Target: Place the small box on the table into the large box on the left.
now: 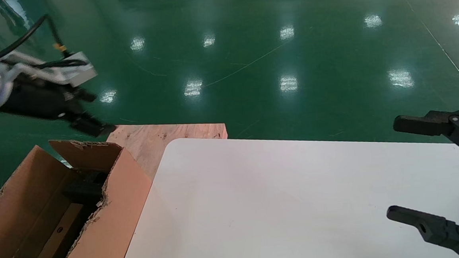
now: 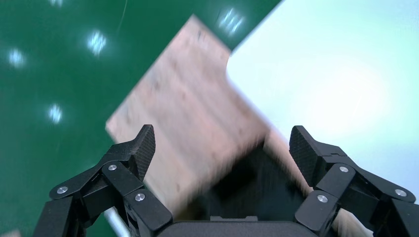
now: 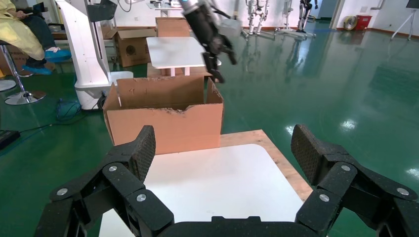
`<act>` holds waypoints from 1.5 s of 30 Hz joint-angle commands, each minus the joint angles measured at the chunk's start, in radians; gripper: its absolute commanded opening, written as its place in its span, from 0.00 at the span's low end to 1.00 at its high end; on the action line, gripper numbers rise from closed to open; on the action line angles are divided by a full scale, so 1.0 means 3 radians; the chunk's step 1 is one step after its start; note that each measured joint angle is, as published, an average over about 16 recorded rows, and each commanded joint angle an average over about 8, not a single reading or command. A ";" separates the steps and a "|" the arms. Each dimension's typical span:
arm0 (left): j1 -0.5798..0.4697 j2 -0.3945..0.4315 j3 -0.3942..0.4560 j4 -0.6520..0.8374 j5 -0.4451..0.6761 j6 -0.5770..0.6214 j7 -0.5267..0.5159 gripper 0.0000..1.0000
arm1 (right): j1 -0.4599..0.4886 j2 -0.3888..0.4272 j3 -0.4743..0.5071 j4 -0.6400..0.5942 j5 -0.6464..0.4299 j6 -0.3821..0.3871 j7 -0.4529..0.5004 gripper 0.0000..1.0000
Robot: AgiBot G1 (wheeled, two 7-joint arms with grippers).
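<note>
The large box (image 1: 111, 216), brown with ragged flap edges, stands left of the white table (image 1: 297, 200). Inside it lies the small box (image 1: 60, 231), a brown face with a small round hole showing. My left gripper (image 1: 93, 113) is open and empty, raised above the large box's far edge. In the left wrist view, the left gripper (image 2: 222, 136) hangs over the wooden board and the box's dark inside. My right gripper (image 1: 393, 169) is open and empty over the table's right side. In the right wrist view, the right gripper (image 3: 222, 133) faces the large box (image 3: 163, 123) across the table (image 3: 212, 182).
A light wooden board (image 1: 154, 139) lies under the table's far left corner, next to the large box. Shiny green floor (image 1: 269, 62) lies beyond. In the right wrist view, another carton (image 3: 131, 44), a second white table (image 3: 175, 52) and a seated person (image 3: 20, 34) show far off.
</note>
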 commanded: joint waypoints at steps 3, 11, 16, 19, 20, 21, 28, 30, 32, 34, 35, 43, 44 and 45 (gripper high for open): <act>0.0223 0.0322 -0.0133 0.0328 -0.0357 -0.0084 0.0338 1.00 | 0.0000 0.0000 0.0000 0.0000 0.0000 0.0000 0.0000 1.00; 0.0382 0.0501 -0.0285 0.0509 -0.0584 -0.0103 0.0466 1.00 | 0.0000 0.0000 0.0000 -0.0001 0.0001 0.0001 0.0000 1.00; 0.0601 0.0495 -0.0573 0.0415 -0.0644 -0.0027 0.0515 1.00 | 0.0000 0.0000 0.0000 -0.0001 0.0001 0.0001 0.0000 1.00; 0.0799 0.0486 -0.0838 0.0323 -0.0697 0.0046 0.0561 1.00 | 0.0000 0.0000 0.0000 -0.0001 0.0001 0.0001 0.0000 1.00; 0.0868 0.0483 -0.0929 0.0291 -0.0715 0.0071 0.0577 1.00 | 0.0000 0.0000 0.0000 -0.0001 0.0001 0.0001 0.0000 1.00; 0.0936 0.0480 -0.1021 0.0259 -0.0733 0.0096 0.0592 1.00 | 0.0000 0.0000 0.0000 -0.0001 0.0001 0.0001 0.0000 1.00; 0.1408 0.0459 -0.1652 0.0039 -0.0859 0.0269 0.0701 1.00 | 0.0000 0.0000 -0.0001 -0.0001 0.0001 0.0001 -0.0001 1.00; 0.1546 0.0453 -0.1836 -0.0025 -0.0895 0.0320 0.0733 1.00 | 0.0000 0.0000 -0.0001 -0.0001 0.0001 0.0001 -0.0001 1.00; 0.1680 0.0447 -0.2016 -0.0088 -0.0931 0.0369 0.0764 1.00 | 0.0000 0.0000 -0.0001 -0.0001 0.0001 0.0001 -0.0001 1.00; 0.1815 0.0441 -0.2196 -0.0151 -0.0967 0.0419 0.0795 1.00 | 0.0000 0.0000 -0.0001 -0.0001 0.0001 0.0001 -0.0001 1.00; 0.1883 0.0438 -0.2287 -0.0183 -0.0985 0.0444 0.0811 1.00 | 0.0000 0.0000 -0.0001 -0.0001 0.0001 0.0001 -0.0001 1.00; 0.2424 0.0414 -0.3010 -0.0435 -0.1129 0.0642 0.0935 1.00 | 0.0000 0.0001 -0.0001 -0.0001 0.0001 0.0001 -0.0001 1.00; 0.2493 0.0411 -0.3102 -0.0467 -0.1147 0.0668 0.0951 1.00 | 0.0000 0.0001 -0.0001 -0.0001 0.0001 0.0001 -0.0001 1.00; 0.2562 0.0408 -0.3194 -0.0499 -0.1166 0.0693 0.0967 1.00 | 0.0000 0.0001 -0.0001 -0.0001 0.0001 0.0001 -0.0001 1.00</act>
